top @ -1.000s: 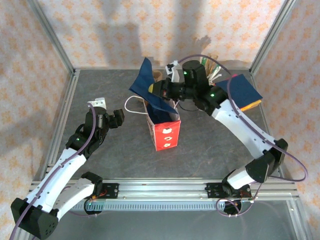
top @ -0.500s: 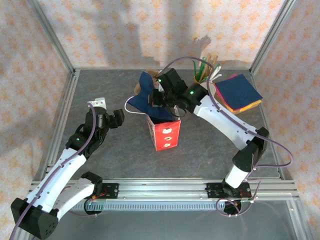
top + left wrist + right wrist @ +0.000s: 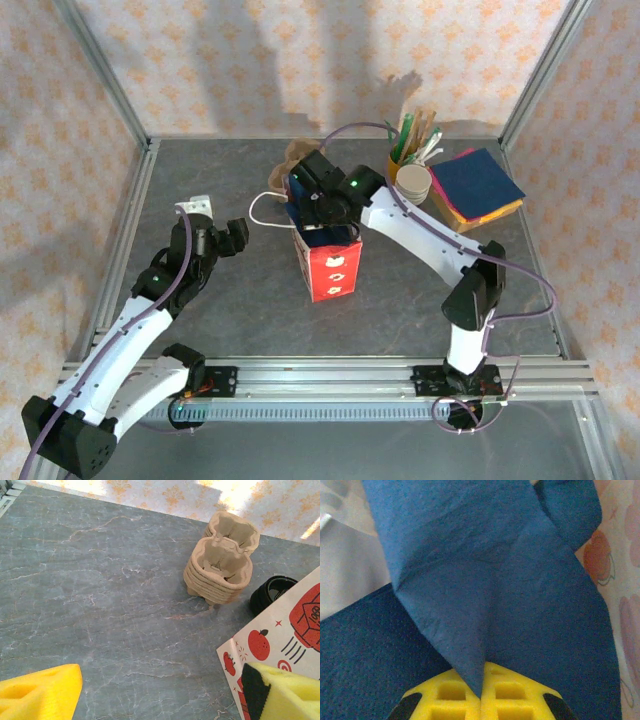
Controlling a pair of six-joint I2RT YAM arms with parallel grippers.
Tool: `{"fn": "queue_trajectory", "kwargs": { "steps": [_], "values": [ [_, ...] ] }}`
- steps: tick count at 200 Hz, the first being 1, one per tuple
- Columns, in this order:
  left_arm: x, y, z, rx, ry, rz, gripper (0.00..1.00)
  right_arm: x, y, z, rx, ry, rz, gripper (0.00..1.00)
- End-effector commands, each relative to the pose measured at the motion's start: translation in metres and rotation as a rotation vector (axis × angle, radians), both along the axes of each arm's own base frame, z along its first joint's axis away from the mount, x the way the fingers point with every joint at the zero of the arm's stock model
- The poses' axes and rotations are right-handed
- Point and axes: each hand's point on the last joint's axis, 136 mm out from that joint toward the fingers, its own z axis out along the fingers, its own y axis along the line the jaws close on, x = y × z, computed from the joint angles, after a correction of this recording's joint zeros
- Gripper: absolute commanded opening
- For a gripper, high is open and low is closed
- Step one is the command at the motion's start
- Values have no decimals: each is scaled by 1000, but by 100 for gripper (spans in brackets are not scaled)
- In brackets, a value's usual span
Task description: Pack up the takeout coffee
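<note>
The takeout coffee is hidden from these views. A red and white paper bag stands upright in the middle of the table. My right gripper reaches down into its open top. Its yellow fingertips are pressed together, shut on a fold of dark blue napkin. A corner of the napkin shows at the bag's mouth. My left gripper hovers left of the bag, open and holding nothing. Its yellow fingers stand far apart over bare table, and the bag's printed side is by the right one.
A stack of brown pulp cup carriers sits behind the bag, with black lids beside it. At the back right are a utensil holder, nested white cups and a pile of coloured napkins. Metal frame posts border the table.
My right arm swung left and down, carrying the blue napkin from above the bag into its mouth. The left arm has not moved.
</note>
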Motion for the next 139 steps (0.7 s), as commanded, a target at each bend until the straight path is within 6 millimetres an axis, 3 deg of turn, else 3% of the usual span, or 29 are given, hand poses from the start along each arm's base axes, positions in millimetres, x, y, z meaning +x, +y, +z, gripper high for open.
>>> {"fn": "queue_trajectory", "kwargs": {
  "steps": [1, 22, 72, 106, 139],
  "values": [
    [2, 1, 1, -17, -14, 12, 85, 2, -13, 0, -93, -17, -10, 0],
    [2, 2, 2, -13, -15, 13, 85, 4, -16, -7, -139, -9, -12, 0],
    [3, 1, 1, -12, -14, 14, 85, 2, -5, -1, -106, -10, 15, 0],
    [3, 2, 1, -15, -14, 15, 85, 4, -4, 16, -75, -39, 17, 20],
    [3, 1, 0, -17, -11, 14, 85, 12, -3, 39, -56, -98, 4, 24]
  ]
}}
